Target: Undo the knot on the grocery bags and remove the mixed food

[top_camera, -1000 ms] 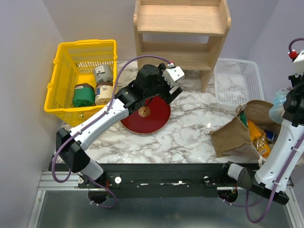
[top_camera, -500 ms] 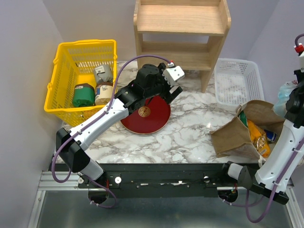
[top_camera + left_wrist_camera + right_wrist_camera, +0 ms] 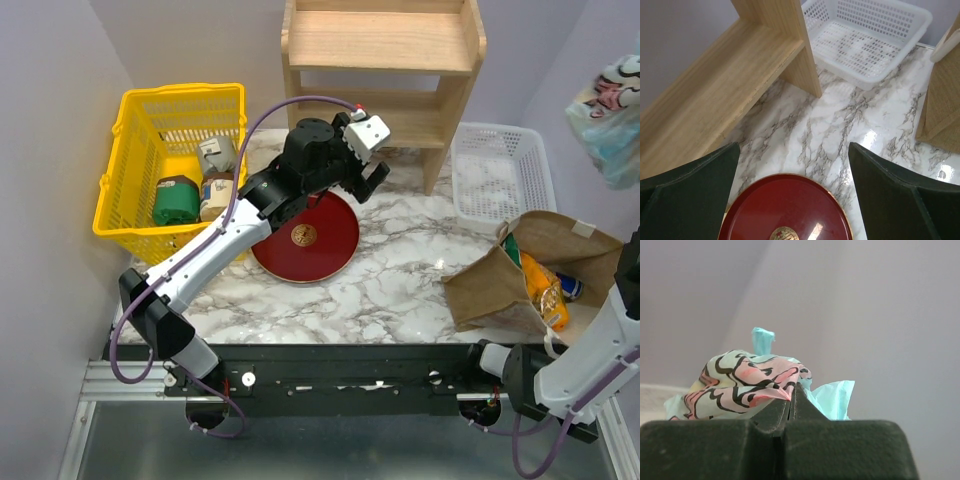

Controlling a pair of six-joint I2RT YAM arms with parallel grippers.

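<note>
The light-blue plastic bag (image 3: pixel 608 112) with cartoon print hangs high in the air at the far right. My right gripper (image 3: pixel 791 390) is shut on a fold of this bag (image 3: pixel 742 382); in the top view its fingers are out of view. The brown paper bag (image 3: pixel 500 290) lies on its side at the right, mouth open. A yellow-orange snack packet (image 3: pixel 543 290), a dark-green chip bag edge (image 3: pixel 512 248) and a drink can (image 3: pixel 570 287) show in it. My left gripper (image 3: pixel 362 188) is open and empty above the far edge of the red plate (image 3: pixel 308 238); the left wrist view (image 3: pixel 793 150) shows this too.
A yellow basket (image 3: pixel 140 130) with jars and packs stands at the left. A wooden shelf (image 3: pixel 385 60) stands at the back. A white mesh tray (image 3: pixel 500 175) lies at the back right, seen also in the left wrist view (image 3: pixel 870 35).
My right arm has risen and carried the light-blue bag up and toward the top right. My left gripper has lifted and shifted slightly toward the shelf.
</note>
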